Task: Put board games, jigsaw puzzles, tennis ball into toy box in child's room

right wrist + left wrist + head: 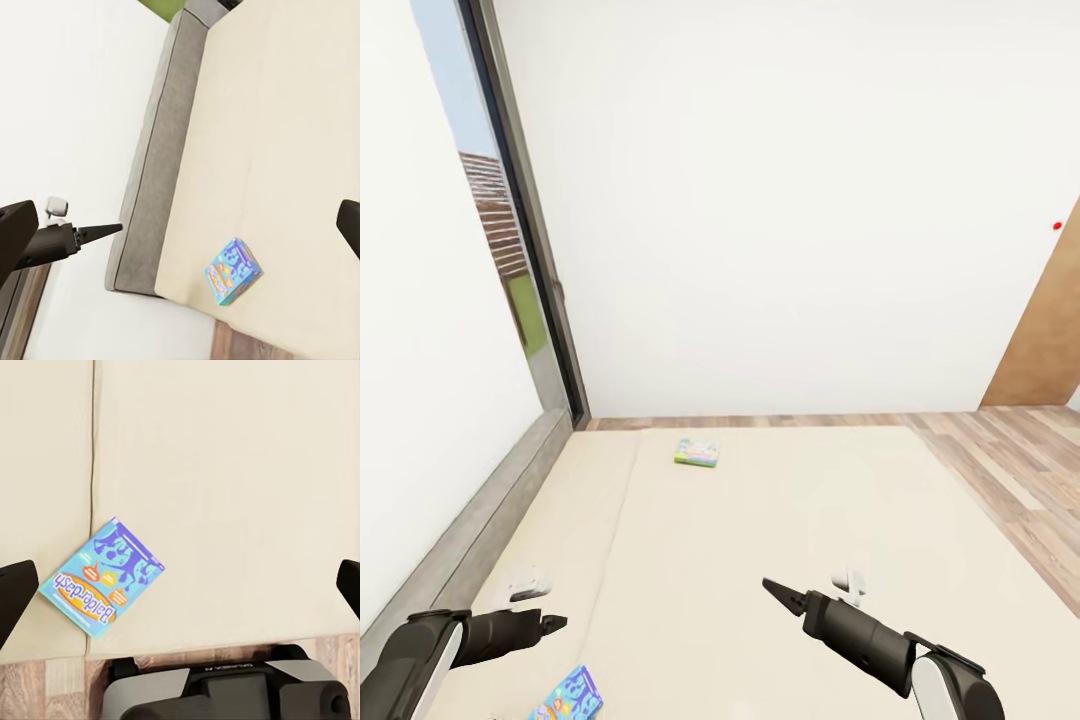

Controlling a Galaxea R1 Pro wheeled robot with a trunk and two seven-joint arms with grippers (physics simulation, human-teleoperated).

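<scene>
1. The blue board game point(567, 695) lies flat on the bed point(780, 520), near its near edge at about 7 o'clock in the head view, just below the left gripper point(550, 624). It is untouched, so it has not been picked up yet.
2. A second board game point(697, 452), pale with green and pink print, lies near the far edge of the mattress at about 6 o'clock, well apart from both arms.
3. Judged from these pictures, both bed games are yet to be collected; the toy box, table, puzzles and ball are not before the cameras here, so their progress cannot be told.
4. Writing: the left wrist view shows the blue cover point(101, 576) upside down, with lettering on an orange banner that reads roughly "Balderdash"; the smaller print is too small to read. The far game's cover cannot be read.
5. Left gripper: its dark fingertips sit wide apart at the wrist view's edges, spread and empty.
6. Right gripper point(778, 590): likewise spread, holding nothing, hovering over bare mattress at about 5 o'clock.
7. A grey headboard point(154, 150) borders the bed at 9 o'clock, beside the window point(500, 230).
</scene>
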